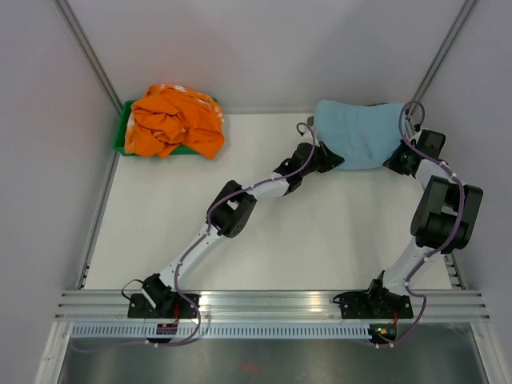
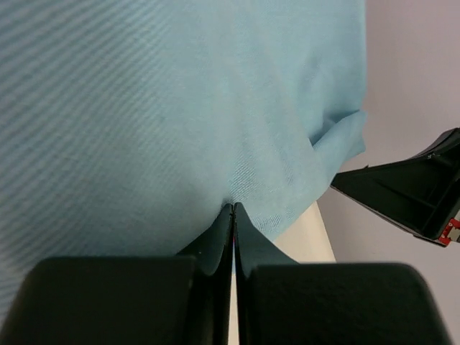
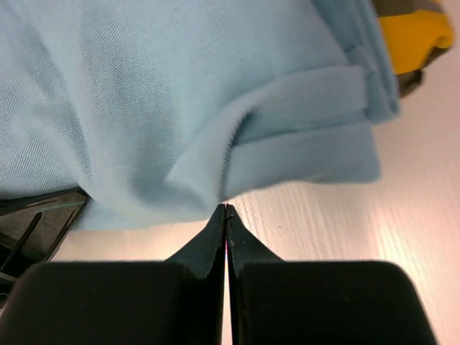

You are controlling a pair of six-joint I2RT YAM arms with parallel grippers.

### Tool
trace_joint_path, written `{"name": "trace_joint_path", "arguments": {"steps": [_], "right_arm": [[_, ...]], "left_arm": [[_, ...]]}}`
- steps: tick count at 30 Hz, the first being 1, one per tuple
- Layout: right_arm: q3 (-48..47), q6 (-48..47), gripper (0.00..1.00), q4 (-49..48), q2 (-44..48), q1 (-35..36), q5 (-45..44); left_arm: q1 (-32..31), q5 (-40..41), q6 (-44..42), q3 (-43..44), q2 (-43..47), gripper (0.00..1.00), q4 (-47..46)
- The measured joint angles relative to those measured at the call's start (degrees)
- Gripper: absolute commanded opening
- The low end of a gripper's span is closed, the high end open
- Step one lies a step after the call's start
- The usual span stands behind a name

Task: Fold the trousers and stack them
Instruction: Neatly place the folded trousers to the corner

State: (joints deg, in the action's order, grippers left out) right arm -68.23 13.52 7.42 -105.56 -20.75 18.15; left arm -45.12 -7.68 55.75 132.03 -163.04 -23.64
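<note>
at the far right corner of the surface, the trousers lie as a folded light blue bundle, with both arms reaching to its near edge. we judge the main risk to be an uneven pull. both sides appear gripped, each only by a thin pinch, so a lift or drag from here could skew the bundle, peel off only the top layer and undo the fold. the thin cloth may also slip out of so slight a pinch. a further risk is the camouflage garment showing past the trousers' corner: dragged cloth could catch it and carry it along. we cannot tell whether it lies under them.

the left fingers are pressed fully together, and the cloth puckers right at their tips, which we read as a thin pinch of the trousers' edge. the right fingers are likewise pressed together, with their tips raised off the surface just at the hem and the cloth creasing into them in a thin pinch.
</note>
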Motion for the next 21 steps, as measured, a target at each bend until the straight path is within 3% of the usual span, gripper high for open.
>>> {"name": "trace_joint_path", "arguments": {"steps": [3, 4, 5, 7, 8, 9, 11, 14, 18, 20, 21], "right_arm": [[0.15, 0.24, 0.01, 0.44, 1.95, -0.98, 0.02], [0.11, 0.28, 0.05, 0.74, 2.56, -1.14, 0.28], [-0.04, 0.35, 0.21, 1.27, 3.06, -1.16, 0.74], [-0.42, 0.92, 0.41, 2.84, 4.66, -1.09, 2.6], [-0.57, 1.05, 0.63, 3.74, 5.84, -1.05, 3.69], [-0.61, 1.2, 0.72, 4.59, 7.5, -0.85, 4.66], [-0.61, 1.64, 0.97, 5.9, 12.0, -0.55, 6.14], [-1.01, 1.77, 0.98, 7.08, 21.0, -0.11, 7.82], [-3.32, 1.95, 0.98, 7.61, 33.03, 0.13, 8.13], [-4.04, 2.34, 0.98, 7.76, 37.66, 0.13, 8.17], [-4.15, 2.64, 0.98, 7.87, 39.87, 0.13, 8.5]], "left_arm": [[-0.02, -0.35, 0.42, 0.04, 0.15, 0.02, -0.04], [0.0, -0.57, 0.46, 0.0, 0.15, 0.02, -0.07], [0.0, -1.44, 0.48, -0.55, 0.28, 0.02, -0.17], [0.2, -3.74, 0.46, -4.22, 2.23, 0.07, -0.7], [0.33, -4.98, 0.2, -7.48, 4.15, 0.23, -0.92], [0.39, -6.16, -0.63, -11.41, 6.97, 0.31, -0.46], [0.48, -8.48, -3.67, -19.43, 13.38, 0.59, 1.53], [0.55, -10.67, -10.64, -28.85, 25.9, 0.65, 6.86], [0.81, -10.54, -20.74, -34.16, 45.88, 0.68, 15.65], [1.25, -8.72, -25.49, -35.67, 57.0, 0.97, 19.19], [1.57, -7.1, -27.04, -36.68, 62.62, 1.0, 21.51]]}}
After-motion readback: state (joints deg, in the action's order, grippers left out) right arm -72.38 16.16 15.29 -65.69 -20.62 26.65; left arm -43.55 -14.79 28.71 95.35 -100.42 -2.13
